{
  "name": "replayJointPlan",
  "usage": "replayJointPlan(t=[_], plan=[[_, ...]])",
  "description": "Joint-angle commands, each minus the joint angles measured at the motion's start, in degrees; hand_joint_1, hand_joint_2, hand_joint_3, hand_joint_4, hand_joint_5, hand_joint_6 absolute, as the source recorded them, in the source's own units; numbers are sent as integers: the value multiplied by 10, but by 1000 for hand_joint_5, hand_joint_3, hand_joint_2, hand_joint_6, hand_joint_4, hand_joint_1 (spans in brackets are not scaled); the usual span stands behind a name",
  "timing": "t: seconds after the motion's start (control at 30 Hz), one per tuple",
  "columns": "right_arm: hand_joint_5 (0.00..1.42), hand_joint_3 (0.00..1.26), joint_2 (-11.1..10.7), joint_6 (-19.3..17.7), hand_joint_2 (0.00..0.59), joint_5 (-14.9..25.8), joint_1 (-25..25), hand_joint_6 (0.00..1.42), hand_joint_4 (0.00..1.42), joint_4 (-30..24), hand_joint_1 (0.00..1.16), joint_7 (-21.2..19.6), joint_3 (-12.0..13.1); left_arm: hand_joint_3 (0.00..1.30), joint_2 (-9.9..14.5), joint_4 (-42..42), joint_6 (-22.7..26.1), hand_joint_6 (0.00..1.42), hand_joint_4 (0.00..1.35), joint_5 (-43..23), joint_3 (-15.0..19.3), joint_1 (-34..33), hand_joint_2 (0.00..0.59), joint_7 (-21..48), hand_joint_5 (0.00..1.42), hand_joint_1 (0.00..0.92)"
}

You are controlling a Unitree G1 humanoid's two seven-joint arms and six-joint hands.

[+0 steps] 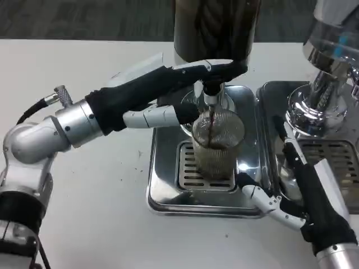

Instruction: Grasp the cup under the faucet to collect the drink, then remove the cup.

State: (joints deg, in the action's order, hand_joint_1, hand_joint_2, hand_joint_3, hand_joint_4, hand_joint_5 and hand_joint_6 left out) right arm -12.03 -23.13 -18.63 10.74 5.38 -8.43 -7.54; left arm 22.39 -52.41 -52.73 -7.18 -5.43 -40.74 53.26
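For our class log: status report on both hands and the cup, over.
Left hand up at the faucet, holds no cup. Right hand open beside the drip tray. Cup under faucet, dark drink pouring in. Nothing in the way.

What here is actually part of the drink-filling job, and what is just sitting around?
In the job: cup, faucet, dark drink pouring in, left robot hand at the faucet, right robot hand beside the cup, drip tray.
Just there: second dispenser, its tray.

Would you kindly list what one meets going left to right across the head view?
Left forearm → left hand → cup under the faucet → right hand → second dispenser.
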Motion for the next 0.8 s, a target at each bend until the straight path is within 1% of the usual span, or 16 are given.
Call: replayJointPlan(t=[0.03,0.23,0.53,0.8], plan=[[0,0,1,-15,221,13,-24,35,0,25,544,13,2,168,8,-1,3,53,88,19,-12,24,57,13,127,0],[0,0,6,-22,227,29,-48,34,0,53,539,27,3,168,10,2,5,53,89,17,-12,26,60,13,127,0],[0,0,17,-30,227,41,-82,33,0,88,532,41,3,169,15,6,7,53,89,14,-10,28,61,12,127,0],[0,0,30,-47,229,48,-112,42,0,129,531,42,5,169,17,7,13,53,90,11,-8,29,62,12,127,0]])
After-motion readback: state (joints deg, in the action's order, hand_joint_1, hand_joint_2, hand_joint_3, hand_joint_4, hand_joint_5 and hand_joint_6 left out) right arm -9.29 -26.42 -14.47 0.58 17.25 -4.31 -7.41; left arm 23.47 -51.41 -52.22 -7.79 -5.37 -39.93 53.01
